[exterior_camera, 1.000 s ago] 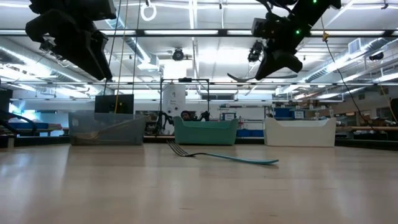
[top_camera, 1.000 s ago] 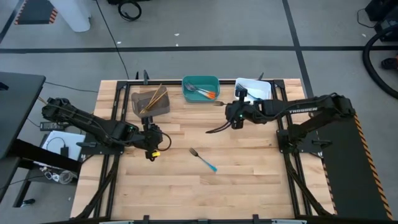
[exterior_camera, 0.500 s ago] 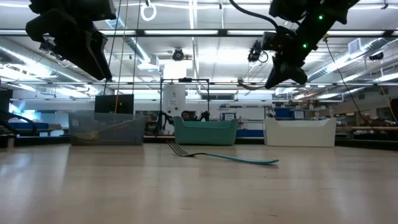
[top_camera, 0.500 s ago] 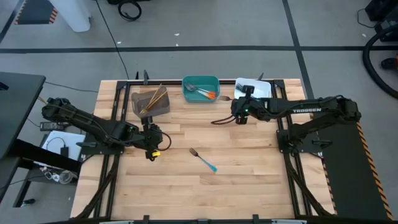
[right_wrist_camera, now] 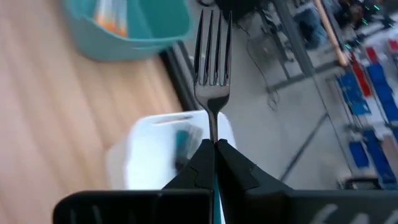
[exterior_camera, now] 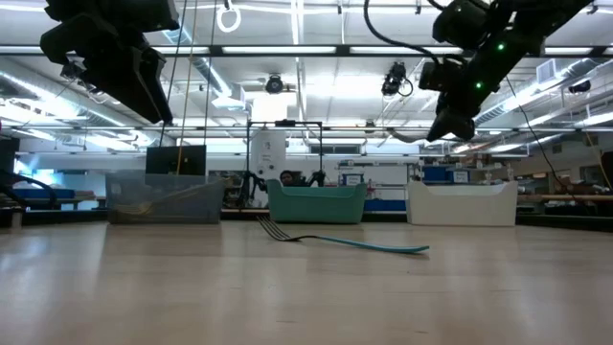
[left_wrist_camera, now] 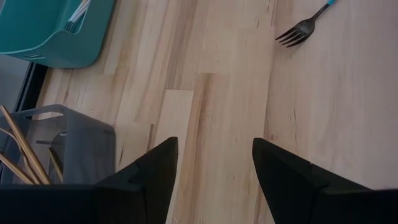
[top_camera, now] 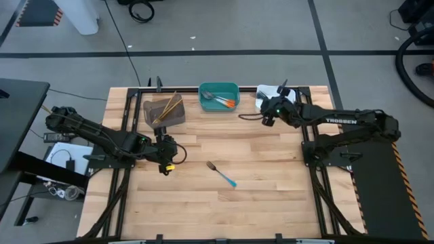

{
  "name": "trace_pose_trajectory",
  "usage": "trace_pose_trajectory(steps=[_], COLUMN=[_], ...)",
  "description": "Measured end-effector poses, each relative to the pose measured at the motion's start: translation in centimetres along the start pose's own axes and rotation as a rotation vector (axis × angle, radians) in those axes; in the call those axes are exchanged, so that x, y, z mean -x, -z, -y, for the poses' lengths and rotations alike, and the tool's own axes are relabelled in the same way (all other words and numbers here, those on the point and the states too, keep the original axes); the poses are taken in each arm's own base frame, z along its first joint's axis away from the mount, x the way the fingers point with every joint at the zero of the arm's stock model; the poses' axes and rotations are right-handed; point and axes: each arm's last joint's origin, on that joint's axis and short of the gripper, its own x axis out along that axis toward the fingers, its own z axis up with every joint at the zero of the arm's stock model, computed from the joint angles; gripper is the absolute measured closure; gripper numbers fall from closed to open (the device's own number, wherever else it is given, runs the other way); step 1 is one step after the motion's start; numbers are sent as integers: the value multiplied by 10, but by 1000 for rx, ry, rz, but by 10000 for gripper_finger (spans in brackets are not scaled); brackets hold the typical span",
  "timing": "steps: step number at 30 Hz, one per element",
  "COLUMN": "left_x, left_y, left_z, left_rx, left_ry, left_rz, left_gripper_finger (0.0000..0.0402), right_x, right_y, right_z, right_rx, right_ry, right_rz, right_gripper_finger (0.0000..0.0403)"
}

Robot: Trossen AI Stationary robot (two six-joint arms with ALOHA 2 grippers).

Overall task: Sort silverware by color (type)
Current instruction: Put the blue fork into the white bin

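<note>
A: Left to right, what was there?

B: The left gripper (top_camera: 165, 154) hung over the table (top_camera: 271, 196), fingers (left_wrist_camera: 155, 171) spread and holding nothing. Beyond it, gold pieces (top_camera: 166, 108) leaned in the grey bin (top_camera: 164, 112). A blue-handled fork (top_camera: 222, 173) lay loose mid-table, and the teal bin (top_camera: 219, 97) held orange-handled pieces. The right gripper (top_camera: 269, 116), by the white bin (top_camera: 278, 97), had its fingers pinching a dark fork (right_wrist_camera: 213, 59) at the handle, tines forward.

A: How would the loose fork handle?

B: Probably light, stiff and slick; lying flat, I'd take it across the handle.

A: Anything unclear?

B: The white bin's contents were blurred, and the held fork's handle was hidden.
</note>
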Motion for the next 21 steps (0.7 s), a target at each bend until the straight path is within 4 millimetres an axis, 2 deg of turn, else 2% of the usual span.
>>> trace_pose_trajectory(steps=[7,13,21], left_x=[0,-3,-17], left_y=[0,-2,14], left_z=[0,2,17], left_rx=[0,25,31], left_ry=[0,-1,39], left_rz=[0,45,102], left_gripper_finger=[185,185,185], right_x=[-13,-32,-51], right_y=[8,16,25], right_z=[14,17,17], right_rx=[-48,-49,-44], right_ry=[73,89,64], right_rz=[-75,-166,-240], right_gripper_finger=[394,394,394])
